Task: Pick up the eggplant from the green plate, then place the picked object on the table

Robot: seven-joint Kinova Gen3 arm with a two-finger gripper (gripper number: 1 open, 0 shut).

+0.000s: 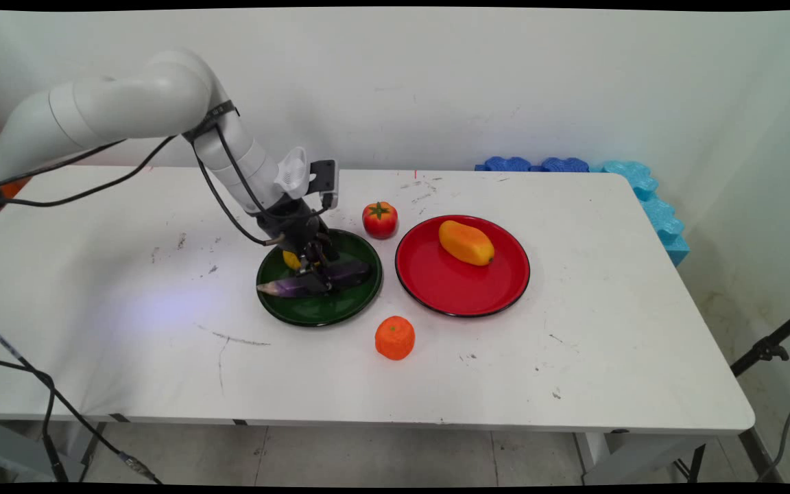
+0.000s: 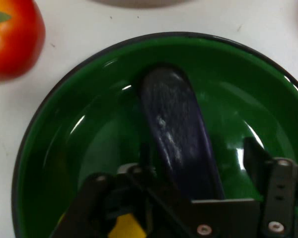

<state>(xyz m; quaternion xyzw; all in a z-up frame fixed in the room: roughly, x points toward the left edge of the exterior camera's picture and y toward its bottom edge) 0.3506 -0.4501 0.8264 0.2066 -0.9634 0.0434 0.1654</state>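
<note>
I have the gripper down inside the green plate, directly over the eggplant. In the hand view the eggplant runs lengthwise up from between the fingers. One finger stands to the right of the eggplant with a strip of green plate showing between them, and the other lies close along its left side. I judge the jaws partly open, closing on the eggplant; I cannot confirm contact on the left side.

The eggplant lies flat on the floor of the green plate, its pale stem end pointing toward the picture's left in the main view and its dark body reaching toward the plate's right rim. A small yellow piece sits in the same plate just behind the gripper, mostly hidden by the linkage; it shows at the bottom of the hand view as a yellow patch. I cannot tell what it is.

A tomato stands on the table just beyond the green plate's far right rim, apart from it; it also shows at the upper left of the hand view. A red plate sits just right of the green one, not touching, with a mango lying in its far half. An orange stands on the table in front of the gap between the two plates. Blue foam pieces line the table's far right corner.
</note>
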